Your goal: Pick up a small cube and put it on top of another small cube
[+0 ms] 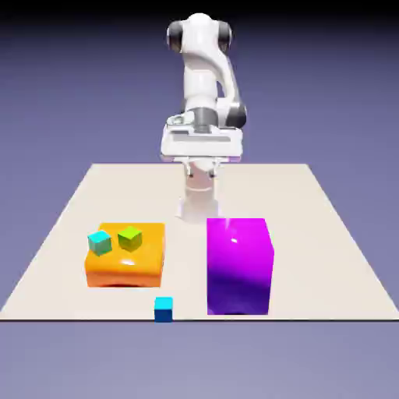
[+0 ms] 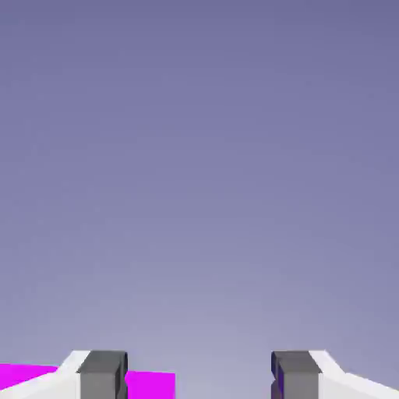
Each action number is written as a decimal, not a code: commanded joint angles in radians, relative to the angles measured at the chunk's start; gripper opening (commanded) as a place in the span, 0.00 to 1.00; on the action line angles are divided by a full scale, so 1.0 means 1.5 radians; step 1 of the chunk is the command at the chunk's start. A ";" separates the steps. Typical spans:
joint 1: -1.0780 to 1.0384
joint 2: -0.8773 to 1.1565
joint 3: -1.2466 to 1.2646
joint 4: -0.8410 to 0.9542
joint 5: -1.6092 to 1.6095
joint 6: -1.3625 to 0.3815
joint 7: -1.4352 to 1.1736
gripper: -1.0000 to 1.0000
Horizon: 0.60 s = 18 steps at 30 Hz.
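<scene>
Three small cubes show in the exterior view. A teal cube [image 1: 100,242] and a green cube [image 1: 130,238] sit side by side on a flat orange block [image 1: 125,265]. A blue cube [image 1: 163,309] lies at the table's near edge. My gripper [image 1: 201,173] hangs high over the table's far side, well away from all of them. In the hand view the gripper [image 2: 199,378] is open, with only backdrop between the fingertips [image 2: 101,374]. A magenta patch [image 2: 152,385] shows low behind the left fingertip. It belongs to the large purple block.
A large glossy purple block [image 1: 239,266] stands tall right of the middle, near the front edge. The beige table [image 1: 327,234] reaches out to both sides. Most of the hand view is plain blue-violet backdrop.
</scene>
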State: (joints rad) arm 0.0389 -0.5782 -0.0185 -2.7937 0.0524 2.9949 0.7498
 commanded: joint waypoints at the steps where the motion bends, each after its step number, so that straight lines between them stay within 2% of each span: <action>1: 0.015 -0.005 -0.010 0.009 0.029 -0.023 0.005 0.50; 5: 0.076 -0.008 -0.041 0.034 0.143 -0.120 0.021 0.50; 11: 0.186 0.122 0.008 -0.033 0.300 -0.294 0.017 0.50; 18: 0.099 0.240 0.139 -0.161 0.098 -0.158 -0.035 0.50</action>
State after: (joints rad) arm 0.1879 -0.2176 0.1899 -3.0357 0.1999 2.7571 0.6980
